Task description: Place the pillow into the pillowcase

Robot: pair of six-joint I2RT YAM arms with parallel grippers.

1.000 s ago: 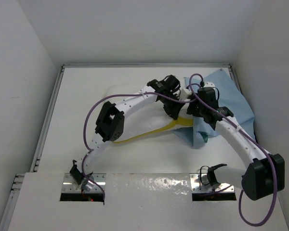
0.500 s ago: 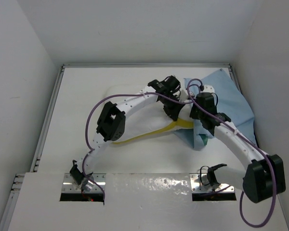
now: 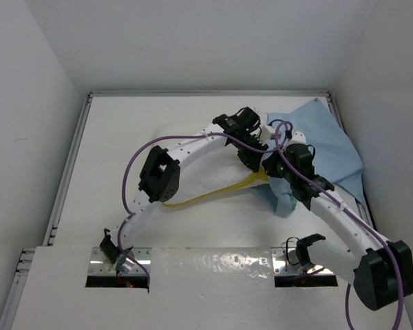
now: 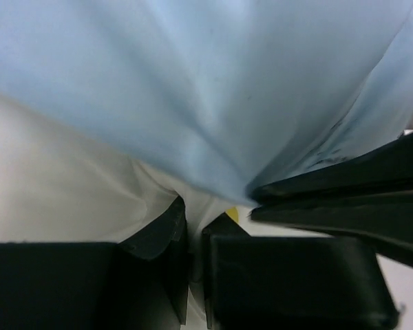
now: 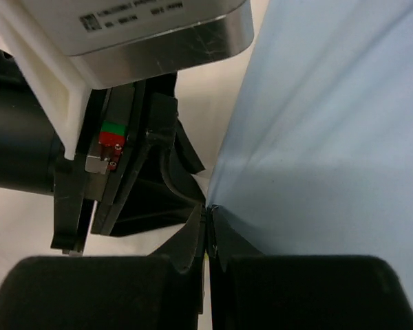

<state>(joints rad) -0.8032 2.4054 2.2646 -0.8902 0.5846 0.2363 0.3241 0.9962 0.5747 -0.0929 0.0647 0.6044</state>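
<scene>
Soft, light cloth throughout. My right end effector (image 5: 208, 213) is clamped tight on the thin, probably slippery pillowcase (image 3: 330, 144) edge. My left end effector (image 4: 193, 213) pinches the puffy pillow (image 3: 206, 175) mid-table (image 3: 110, 172). Beyond them the pillowcase spreads far right. I'd grip hems and corners.

The left arm (image 3: 193, 143) and right arm (image 3: 344, 220) are white links dotted with small holes, with blocky black joints. A purple cable (image 3: 124, 182) loops along each. At the right wrist view's bottom, the right gripper (image 5: 206, 223) has matt black fingers (image 5: 261, 289).
</scene>
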